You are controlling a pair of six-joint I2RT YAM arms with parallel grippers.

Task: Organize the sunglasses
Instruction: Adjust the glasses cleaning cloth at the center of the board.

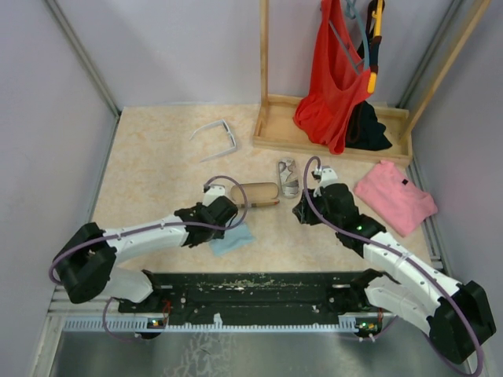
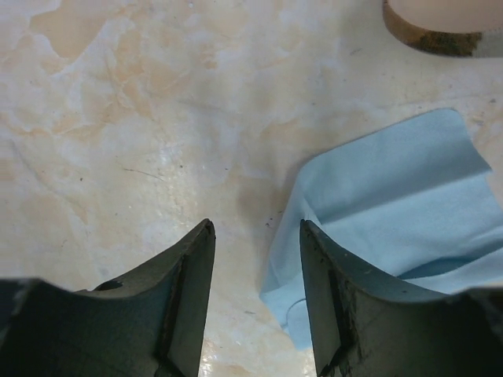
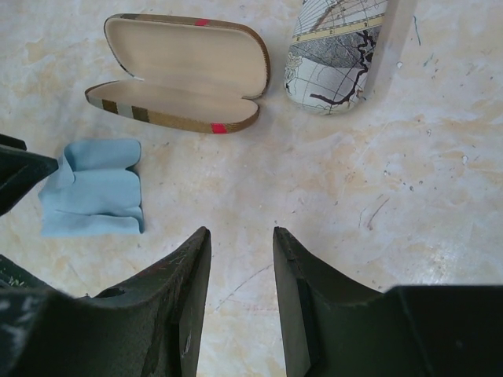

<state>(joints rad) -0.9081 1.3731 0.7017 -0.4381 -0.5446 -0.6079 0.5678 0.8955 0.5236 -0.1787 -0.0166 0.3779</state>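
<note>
The white-framed sunglasses (image 1: 216, 137) lie open on the table at the back left, far from both grippers. The dark wire-framed pair is not in view. My left gripper (image 1: 214, 232) (image 2: 257, 228) is open and empty, low over the table, its right finger (image 2: 330, 275) at the edge of a light blue cloth (image 2: 393, 196). My right gripper (image 1: 303, 214) (image 3: 242, 232) is open and empty over bare table, below the two cases.
An open brown-striped case (image 1: 255, 192) (image 3: 181, 71) lies mid-table with a shut map-patterned case (image 1: 288, 177) (image 3: 334, 55) beside it. The blue cloth (image 1: 232, 238) (image 3: 94, 188) lies below them. A wooden rack (image 1: 330, 126) with red and black garments stands at the back right; a pink garment (image 1: 394, 195) lies right.
</note>
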